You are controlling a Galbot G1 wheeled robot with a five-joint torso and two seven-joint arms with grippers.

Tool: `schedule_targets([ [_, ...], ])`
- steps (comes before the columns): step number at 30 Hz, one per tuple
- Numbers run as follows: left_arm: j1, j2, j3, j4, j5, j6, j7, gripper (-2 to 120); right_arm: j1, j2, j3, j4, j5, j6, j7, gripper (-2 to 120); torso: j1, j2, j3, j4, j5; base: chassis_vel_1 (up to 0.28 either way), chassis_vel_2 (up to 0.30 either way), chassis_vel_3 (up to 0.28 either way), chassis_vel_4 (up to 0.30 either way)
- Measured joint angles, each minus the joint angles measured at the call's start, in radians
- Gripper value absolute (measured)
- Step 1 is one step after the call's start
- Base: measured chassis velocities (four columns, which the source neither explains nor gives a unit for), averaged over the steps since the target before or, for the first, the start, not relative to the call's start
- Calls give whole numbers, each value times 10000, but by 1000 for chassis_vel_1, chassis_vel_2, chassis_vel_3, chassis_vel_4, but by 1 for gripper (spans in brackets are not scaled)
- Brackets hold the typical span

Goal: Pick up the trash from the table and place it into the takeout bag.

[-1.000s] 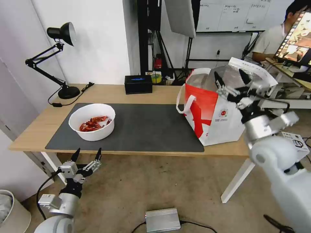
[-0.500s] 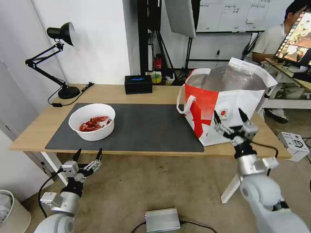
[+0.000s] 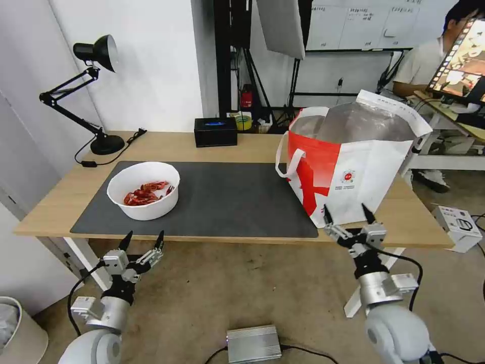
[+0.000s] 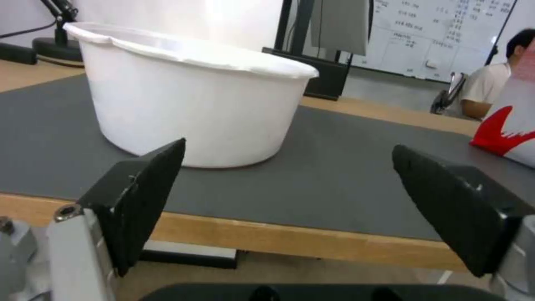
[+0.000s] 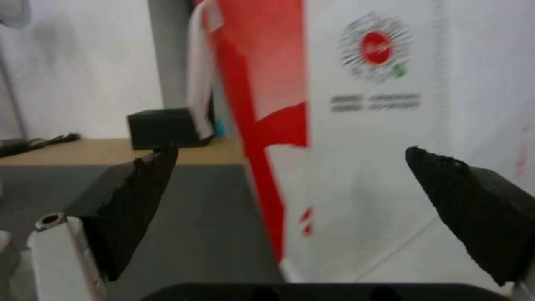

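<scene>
In the head view, the white bowl with red shells stood on the dark mat, at the left part of the worktop. The left gripper hung just in front of the front edge of the worktop, almost straight before the bowl, with jaws spread wide and empty. The bowl lay forward from it, so the left arm was clearly the nearer one. The bowl is round and has no long axis. The takeout bag stood open at the right end. The right gripper was low before the bag's front, jaws wide, holding nothing.

In the left wrist view, the bowl stood near, a little toward one finger.

In the right wrist view, the bag's logo panel was just ahead.

One second before, the right gripper was high at the bag's mouth; it had come down. The left gripper had sunk slightly.
</scene>
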Motion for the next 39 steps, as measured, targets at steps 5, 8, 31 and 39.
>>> schedule_targets([
  [5,-31,-7,3,-8,3,39,-6,100,-161,163,-304,112,-240,-74,70,100,0,0,0,0,0,0,0,0,0],
  [8,-24,-39,5,-28,6,59,-9,100,-345,236,-433,130,-402,-69,82,100,0,0,1,0,0,0,0,0,0],
  [31,-100,-71,-6,-188,116,212,-35,100,-568,294,-631,-92,-724,92,-30,100,1,0,1,0,1,0,0,0,0],
  [39,-429,471,-105,-807,-140,942,-490,100,-562,294,-630,-97,-724,97,-27,100,1,-1,1,-1,1,0,0,0,0],
])
